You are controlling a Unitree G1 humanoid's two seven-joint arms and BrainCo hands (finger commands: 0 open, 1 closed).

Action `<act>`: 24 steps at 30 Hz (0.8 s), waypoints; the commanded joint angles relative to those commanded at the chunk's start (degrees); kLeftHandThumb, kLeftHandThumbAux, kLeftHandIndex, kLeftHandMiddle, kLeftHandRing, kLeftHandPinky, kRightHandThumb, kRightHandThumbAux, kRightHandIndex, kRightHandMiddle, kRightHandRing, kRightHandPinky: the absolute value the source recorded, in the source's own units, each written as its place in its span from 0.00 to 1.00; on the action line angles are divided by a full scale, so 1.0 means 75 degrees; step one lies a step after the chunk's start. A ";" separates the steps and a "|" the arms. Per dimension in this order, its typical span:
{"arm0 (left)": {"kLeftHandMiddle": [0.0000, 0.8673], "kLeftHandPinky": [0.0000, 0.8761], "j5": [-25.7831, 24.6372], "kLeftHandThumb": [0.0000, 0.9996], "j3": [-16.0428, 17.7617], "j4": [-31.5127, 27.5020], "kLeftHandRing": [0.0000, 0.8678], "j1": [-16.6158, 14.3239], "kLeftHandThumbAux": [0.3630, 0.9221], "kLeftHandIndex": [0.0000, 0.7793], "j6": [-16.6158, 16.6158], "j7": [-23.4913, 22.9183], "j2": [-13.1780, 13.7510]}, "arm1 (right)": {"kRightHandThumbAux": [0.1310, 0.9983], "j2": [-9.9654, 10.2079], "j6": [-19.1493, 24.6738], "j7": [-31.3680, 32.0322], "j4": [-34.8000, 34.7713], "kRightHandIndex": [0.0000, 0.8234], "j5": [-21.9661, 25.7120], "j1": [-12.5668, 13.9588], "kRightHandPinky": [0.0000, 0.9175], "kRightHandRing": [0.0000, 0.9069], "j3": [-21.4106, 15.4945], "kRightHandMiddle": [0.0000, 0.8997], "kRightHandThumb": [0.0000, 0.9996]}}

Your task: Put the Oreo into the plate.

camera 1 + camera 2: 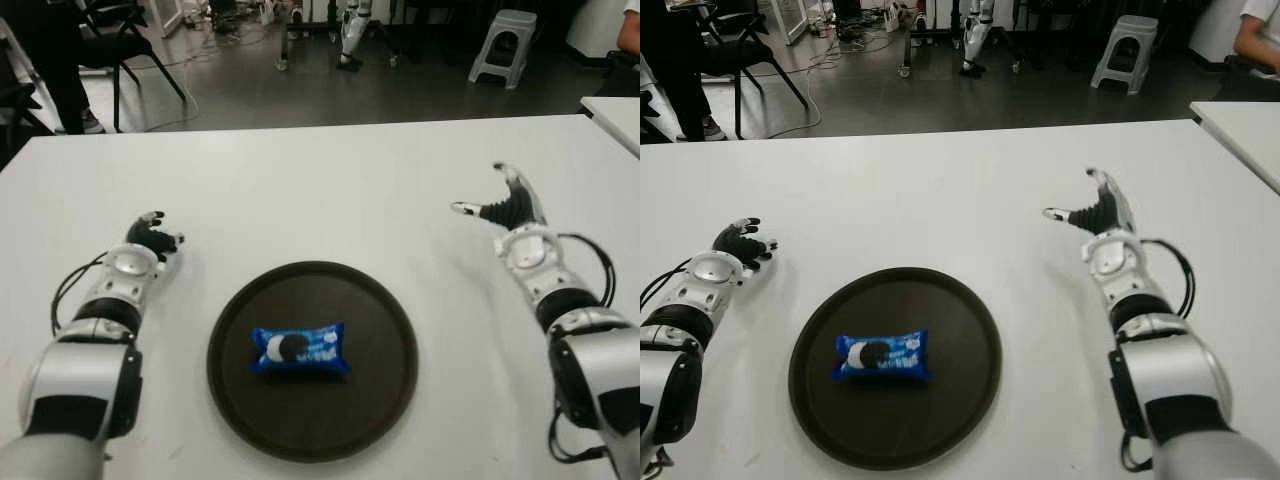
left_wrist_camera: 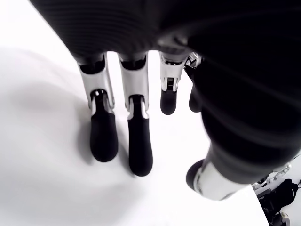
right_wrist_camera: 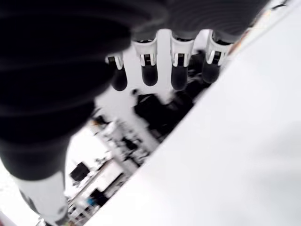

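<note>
**Both hands empty, Oreo already lying in the plate**

Both hands stand clear of the food, one either side of the dark round plate [image 1: 380,300] in the middle of the white table [image 1: 320,190]. The blue Oreo packet [image 1: 298,349] lies flat inside the plate, a little to the robot's left of its centre and well inside the rim, its long axis running across the robot's front, from left to right.

From the left hand [image 1: 152,239] the packet lies forward of nothing: it sits back toward the robot's body and off to the right, past the plate's rim. That hand shows beside the plate on its left, fingers [image 2: 104,136] hanging loose over the tabletop and holding nothing. The right hand [image 1: 505,205] is on the plate's right and farther up the table, thumb stuck out toward the middle, fingers [image 3: 179,75] stretched open and likewise empty.

Of the two, the left hand is plainly the nearer to the packet; the right is well apart from it.

Judging by how things lie, the job looks finished, the packet being where the task wants it. Any coming move would seem only to need the arms drawn away, not a reach for the plate.
</note>
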 joint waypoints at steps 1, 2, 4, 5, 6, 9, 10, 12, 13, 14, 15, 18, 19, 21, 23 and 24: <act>0.12 0.11 -0.0025 0.10 0.0018 0.0002 0.14 0.0003 0.81 0.07 -0.0005 -0.0015 0.0004 | 0.68 0.0016 0.0123 0.0096 0.0009 0.03 0.0173 -0.0024 0.09 0.07 -0.0189 0.06 0.00; 0.13 0.12 -0.0043 0.10 0.0030 0.0003 0.15 0.0004 0.81 0.08 -0.0009 -0.0025 0.0006 | 0.67 0.0028 0.0204 0.0162 0.0011 0.03 0.0279 -0.0041 0.09 0.07 -0.0317 0.06 0.00; 0.13 0.13 -0.0071 0.11 0.0054 0.0001 0.15 0.0010 0.79 0.09 -0.0020 -0.0022 0.0004 | 0.67 0.0061 0.0361 0.0314 0.0012 0.04 0.0485 -0.0120 0.08 0.07 -0.0568 0.06 0.00; 0.13 0.13 -0.0076 0.11 0.0060 0.0000 0.16 0.0012 0.79 0.09 -0.0021 -0.0010 0.0004 | 0.67 0.0080 0.0428 0.0399 0.0009 0.04 0.0598 -0.0154 0.08 0.06 -0.0697 0.05 0.00; 0.14 0.14 -0.0080 0.12 0.0065 -0.0001 0.16 0.0014 0.78 0.09 -0.0022 -0.0002 0.0005 | 0.67 0.0092 0.0473 0.0458 0.0004 0.04 0.0673 -0.0175 0.08 0.06 -0.0785 0.05 0.00; 0.15 0.15 -0.0056 0.13 0.0047 0.0005 0.17 0.0020 0.77 0.10 -0.0011 0.0042 0.0008 | 0.69 0.0145 0.0596 0.0710 -0.0006 0.05 0.0986 -0.0207 0.09 0.06 -0.1136 0.05 0.00; 0.15 0.15 -0.0050 0.13 0.0043 0.0006 0.17 0.0022 0.77 0.10 -0.0009 0.0049 0.0009 | 0.69 0.0153 0.0617 0.0755 -0.0009 0.06 0.1033 -0.0209 0.10 0.07 -0.1197 0.05 0.00; 0.15 0.15 -0.0032 0.14 0.0032 0.0016 0.18 0.0035 0.75 0.11 -0.0020 0.0092 0.0012 | 0.68 0.0192 0.0774 0.0919 -0.0002 0.06 0.1182 -0.0212 0.10 0.06 -0.1367 0.04 0.00; 0.15 0.15 -0.0027 0.15 0.0029 0.0019 0.18 0.0039 0.75 0.12 -0.0023 0.0104 0.0012 | 0.68 0.0202 0.0820 0.0967 -0.0003 0.05 0.1218 -0.0213 0.11 0.06 -0.1418 0.03 0.00; 0.15 0.15 -0.0025 0.15 0.0027 0.0020 0.18 0.0040 0.74 0.12 -0.0025 0.0110 0.0012 | 0.68 0.0208 0.0846 0.0995 -0.0005 0.05 0.1233 -0.0213 0.11 0.06 -0.1449 0.03 0.00; 0.16 0.15 -0.0014 0.15 0.0019 0.0025 0.18 0.0049 0.74 0.12 -0.0033 0.0125 0.0017 | 0.67 0.0210 0.0916 0.1023 0.0000 0.05 0.1221 -0.0219 0.11 0.06 -0.1459 0.02 0.00; 0.15 0.17 -0.0014 0.16 0.0018 0.0032 0.18 0.0076 0.74 0.12 -0.0069 0.0134 0.0025 | 0.69 0.0215 0.1098 0.1099 0.0011 0.07 0.1172 -0.0240 0.13 0.08 -0.1451 0.06 0.00; 0.15 0.17 -0.0039 0.16 0.0042 0.0033 0.18 0.0087 0.74 0.12 -0.0086 0.0122 0.0024 | 0.69 0.0216 0.1149 0.1127 0.0015 0.08 0.1142 -0.0247 0.13 0.09 -0.1430 0.06 0.00; 0.15 0.18 -0.0084 0.17 0.0087 0.0036 0.18 0.0101 0.74 0.12 -0.0109 0.0101 0.0022 | 0.72 0.0213 0.1229 0.1186 0.0019 0.09 0.1095 -0.0261 0.16 0.12 -0.1398 0.09 0.00; 0.15 0.18 -0.0105 0.17 0.0113 0.0040 0.18 0.0110 0.73 0.12 -0.0125 0.0091 0.0020 | 0.73 0.0206 0.1286 0.1256 0.0022 0.10 0.1068 -0.0271 0.17 0.13 -0.1381 0.11 0.00; 0.15 0.18 -0.0107 0.17 0.0119 0.0041 0.18 0.0116 0.73 0.11 -0.0131 0.0090 0.0020 | 0.73 0.0206 0.1298 0.1271 0.0021 0.11 0.1062 -0.0270 0.18 0.14 -0.1380 0.11 0.00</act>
